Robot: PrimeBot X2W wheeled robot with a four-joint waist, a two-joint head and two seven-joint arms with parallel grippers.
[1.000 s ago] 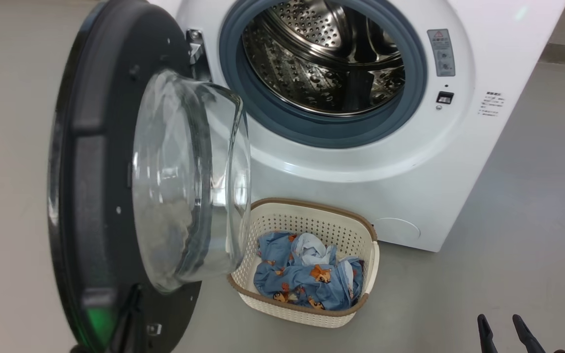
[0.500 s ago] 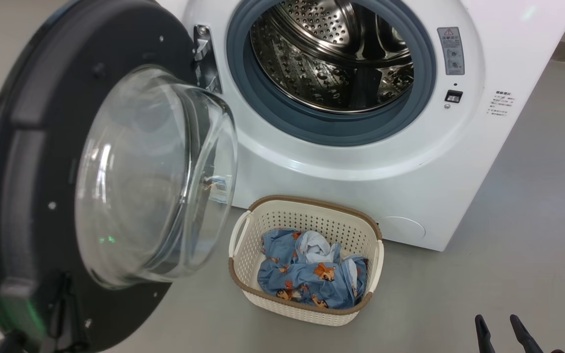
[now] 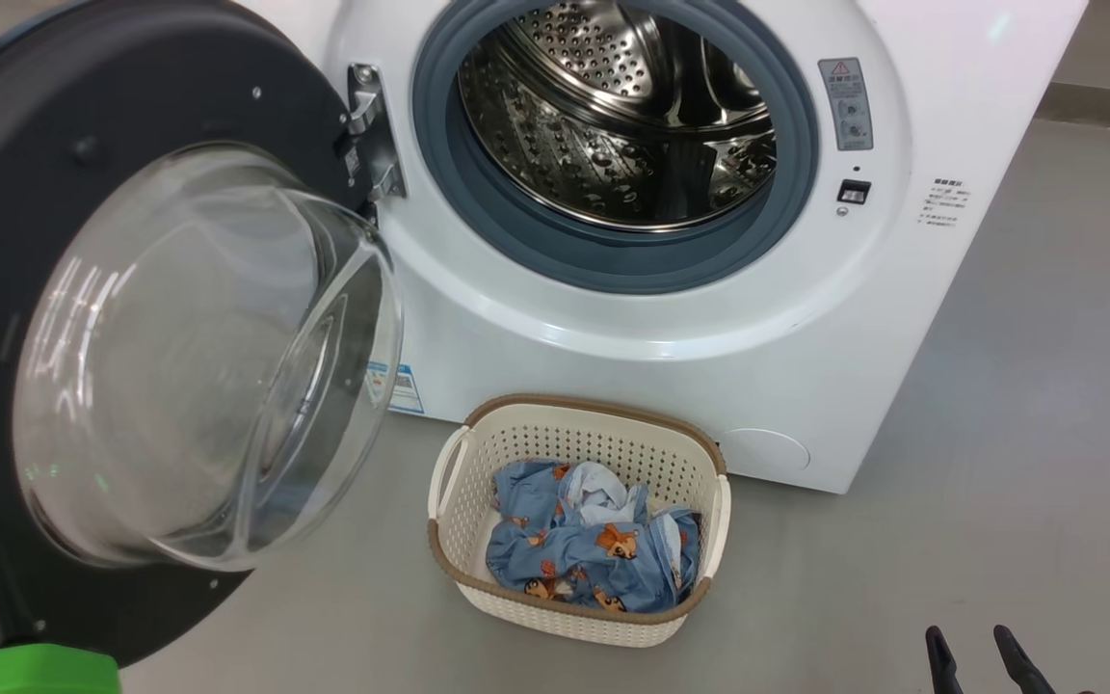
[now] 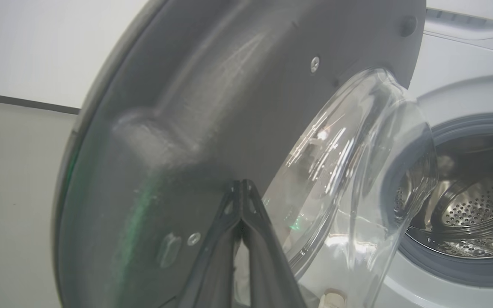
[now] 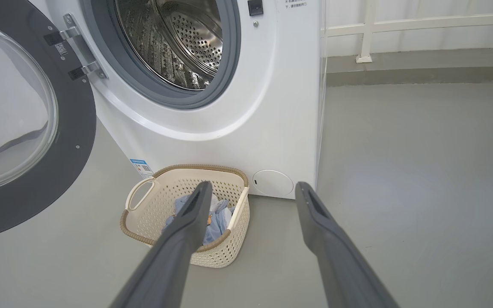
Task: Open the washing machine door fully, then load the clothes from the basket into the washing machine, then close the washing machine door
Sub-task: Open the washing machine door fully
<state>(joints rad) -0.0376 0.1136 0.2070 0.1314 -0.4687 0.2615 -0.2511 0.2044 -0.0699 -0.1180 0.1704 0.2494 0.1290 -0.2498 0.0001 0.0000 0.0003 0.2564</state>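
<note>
The washing machine door (image 3: 179,328) stands wide open to the left of the washing machine (image 3: 632,318), hanging on its metal hinge (image 3: 367,135). Its dark grey inner face is turned toward us, with the clear glass bowl (image 3: 227,386) bulging from the middle. The steel drum (image 3: 613,116) lies exposed inside the grey gasket (image 3: 613,262). The basket (image 3: 594,405) stands on the floor (image 3: 998,405) just before the machine's lower front, below the opening. The clothes (image 3: 584,554), blue fabric printed with orange-brown animals, lie crumpled inside it.

From the left wrist we read the left hand (image 4: 241,185): fingers pressed together, tips at the door's inner face beside the rim of the glass. Whether they touch it we cannot tell. The head view places the right hand (image 3: 965,644) at the lower right, well apart from the basket. From the right wrist we see its fingers spread and empty, and a white railing (image 5: 400,25) behind the machine.
</note>
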